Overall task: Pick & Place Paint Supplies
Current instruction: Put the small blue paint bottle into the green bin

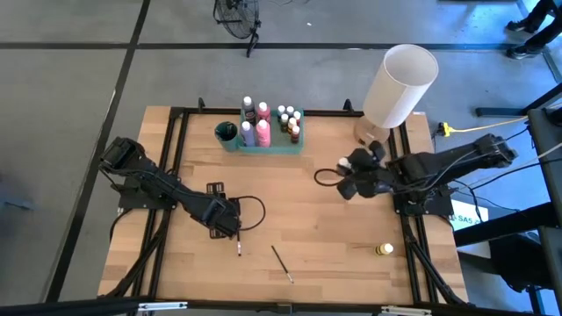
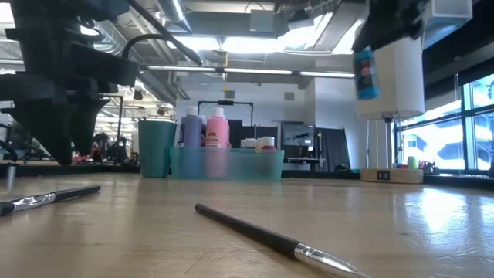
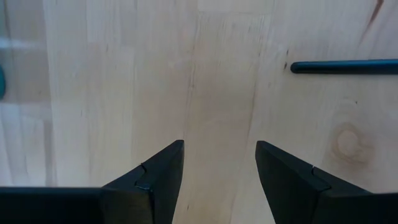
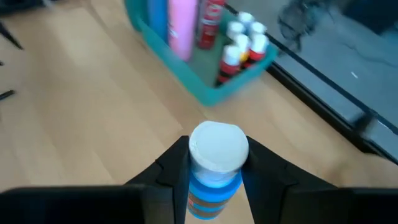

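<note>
My right gripper (image 4: pixel 216 180) is shut on a blue paint bottle with a white cap (image 4: pixel 217 148) and holds it in the air, right of the green tray (image 1: pixel 274 147). The tray holds pink, purple and small white-capped bottles (image 4: pixel 239 46). My left gripper (image 3: pixel 219 155) hangs open over bare wood, fingers pointing down, with the end of a dark paintbrush (image 3: pixel 345 66) close by. That brush (image 1: pixel 239 248) and a second brush (image 1: pixel 282 264) lie flat near the front edge. A small yellow bottle (image 1: pixel 384 250) is on the table at front right. My right gripper pinches the blue bottle's white cap (image 4: pixel 214 190) between its two fingers, one on each side. The fingers slant down from the table's right side. In the low view the bottle (image 2: pixel 366 73) hangs well clear of the table, roughly upright.
A teal cup (image 1: pixel 226 133) stands left of the tray at the far side. A big white cylindrical lamp (image 1: pixel 399 83) stands at the far right corner, close behind my right arm. Bare wood lies between the two grippers.
</note>
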Motion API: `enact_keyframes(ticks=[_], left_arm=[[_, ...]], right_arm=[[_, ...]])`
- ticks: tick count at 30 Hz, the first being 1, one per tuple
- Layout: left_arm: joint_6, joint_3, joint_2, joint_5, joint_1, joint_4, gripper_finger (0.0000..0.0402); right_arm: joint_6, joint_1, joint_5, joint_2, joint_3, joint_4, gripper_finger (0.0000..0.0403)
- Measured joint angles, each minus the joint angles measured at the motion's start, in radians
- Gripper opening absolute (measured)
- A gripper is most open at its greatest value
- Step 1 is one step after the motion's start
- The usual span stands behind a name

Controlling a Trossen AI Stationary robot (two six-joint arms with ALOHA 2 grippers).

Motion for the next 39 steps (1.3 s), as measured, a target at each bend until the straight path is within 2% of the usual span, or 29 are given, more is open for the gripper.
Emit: enact_keyframes(ticks=[10,15,25,32,39], left_arm=[[0.018,0.0,0.0,0.0,0.0,0.022,0.0196],[0.018,0.0,0.0,0.0,0.0,0.022,0.0196],[0.019,0.0,0.0,0.0,0.001,0.04,0.0196],[0.019,0.0,0.0,0.0,0.001,0.052,0.0196],[0.05,0.0,0.0,0.0,0.001,0.085,0.0196]], right_arm=[[-0.277,-0.135,-0.133,-0.006,-0.247,0.539,0.0118],[-0.369,-0.234,-0.261,-0.006,-0.347,0.804,0.0118],[-0.452,-0.376,-0.43,0.04,-0.426,1.113,0.0118],[-0.502,-0.434,-0.432,0.142,-0.426,1.254,0.0118],[-0.522,-0.512,-0.483,0.212,-0.426,1.352,0.0118]])
